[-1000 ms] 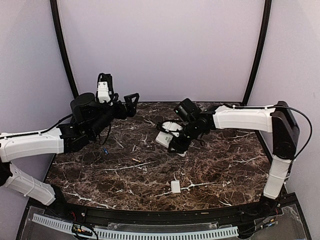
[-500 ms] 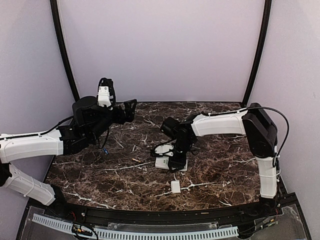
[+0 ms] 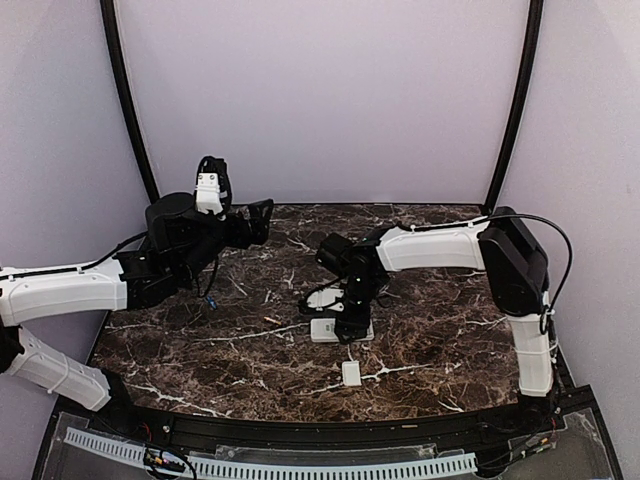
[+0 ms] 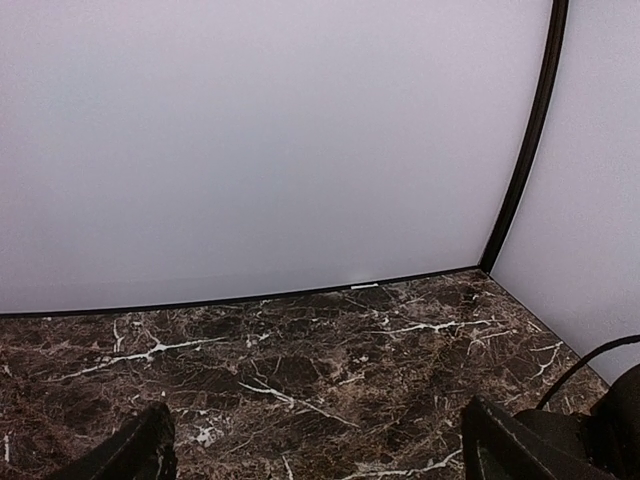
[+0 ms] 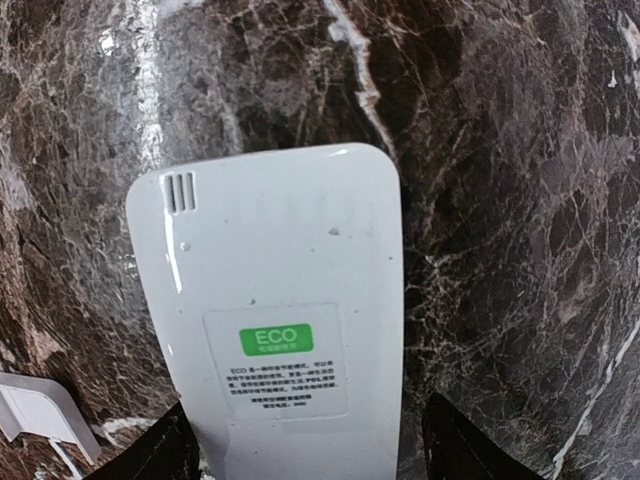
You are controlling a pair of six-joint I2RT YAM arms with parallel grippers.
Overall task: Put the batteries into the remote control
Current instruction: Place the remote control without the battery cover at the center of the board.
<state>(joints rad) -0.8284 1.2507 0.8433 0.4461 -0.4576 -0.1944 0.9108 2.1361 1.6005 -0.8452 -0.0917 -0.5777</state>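
Left arm reaches forward, left tool (image 3: pixel 262 213) held high and level, jaws spread wide. Right arm folds inward, right tool (image 3: pixel 345 322) pointing straight down, jaws parted.

soft, even light fills the booth from above. the pale walls (image 3: pixel 320 100) read bright and flat, with no hard shadows anywhere. the dark marble table (image 3: pixel 440 340) carries only a dull sheen, and the top view is slightly soft overall. in the right wrist view the remote control (image 5: pixel 280 280) is sharp, with a thin streak of glare along one long edge. the marble around it bows and smears toward the corners. the left wrist view is crisp and evenly lit.
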